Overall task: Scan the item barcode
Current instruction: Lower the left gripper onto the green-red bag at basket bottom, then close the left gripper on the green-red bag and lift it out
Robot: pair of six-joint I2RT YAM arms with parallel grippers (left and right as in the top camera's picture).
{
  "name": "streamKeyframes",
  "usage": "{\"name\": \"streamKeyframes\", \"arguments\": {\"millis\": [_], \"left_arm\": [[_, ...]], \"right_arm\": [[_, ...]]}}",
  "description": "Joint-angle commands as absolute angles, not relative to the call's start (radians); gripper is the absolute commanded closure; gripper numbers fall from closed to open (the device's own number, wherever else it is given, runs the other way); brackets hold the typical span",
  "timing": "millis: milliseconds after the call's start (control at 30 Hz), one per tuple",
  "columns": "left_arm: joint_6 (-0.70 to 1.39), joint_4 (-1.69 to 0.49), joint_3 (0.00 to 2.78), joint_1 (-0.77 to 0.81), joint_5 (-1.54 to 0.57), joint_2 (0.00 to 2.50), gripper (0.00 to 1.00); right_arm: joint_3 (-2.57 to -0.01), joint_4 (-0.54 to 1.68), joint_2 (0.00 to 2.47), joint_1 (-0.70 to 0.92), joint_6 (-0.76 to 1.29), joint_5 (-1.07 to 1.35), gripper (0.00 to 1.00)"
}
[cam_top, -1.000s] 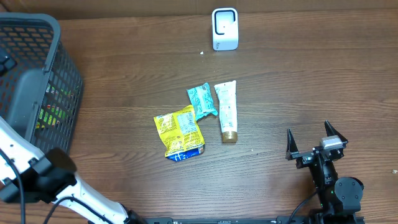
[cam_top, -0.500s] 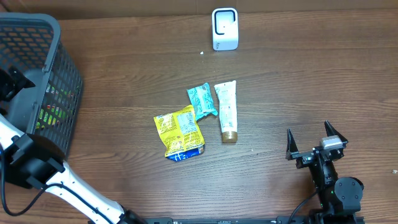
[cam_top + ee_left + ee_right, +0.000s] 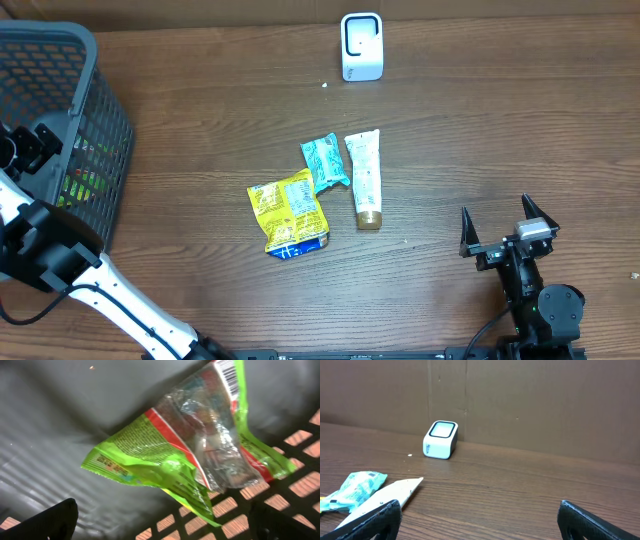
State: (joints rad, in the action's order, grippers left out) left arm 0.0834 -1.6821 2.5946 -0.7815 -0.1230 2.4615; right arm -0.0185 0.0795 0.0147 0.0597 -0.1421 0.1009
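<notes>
Wooden table (image 3: 200, 100), basket (image 3: 95, 110) at left edge. Left gripper (image 3: 167, 525) jaws wide apart, hovering over green snack bag (image 3: 190, 445) on basket floor. Suggest pinching crinkled middle, leaving barcode (image 3: 227, 370) uncovered for scanner (image 3: 361, 46). Right gripper (image 3: 496, 215) jaws apart, empty.

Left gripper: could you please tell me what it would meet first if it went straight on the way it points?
Most likely the green snack bag lying in the basket: the left gripper, jaws open, points straight at it, though how far off is unclear.
</notes>
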Motion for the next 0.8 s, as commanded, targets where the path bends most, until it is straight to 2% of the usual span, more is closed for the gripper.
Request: {"name": "streamKeyframes", "arguments": {"millis": [0,167,300,767], "left_arm": [[0.123,-1.670,2.583,-0.779,-0.096,2.468,0.00],[0.143,-1.647,2.544,-0.777,-0.093,2.468,0.00],[0.146,-1.611,2.481,-0.773,-0.093,2.468,0.04],[0.146,-1.359,2.239,-0.718,-0.094,2.468,0.02]], "right_arm": [[-0.008,0.076,0.003,0.065,-0.139,0.106,0.00],[-0.008,0.076,0.003,0.065,-0.139,0.106,0.00],[-0.008,0.076,0.003,0.065,-0.139,0.106,0.00],[-0.008,0.075,0.003,0.065,-0.139,0.106,0.00]]}}
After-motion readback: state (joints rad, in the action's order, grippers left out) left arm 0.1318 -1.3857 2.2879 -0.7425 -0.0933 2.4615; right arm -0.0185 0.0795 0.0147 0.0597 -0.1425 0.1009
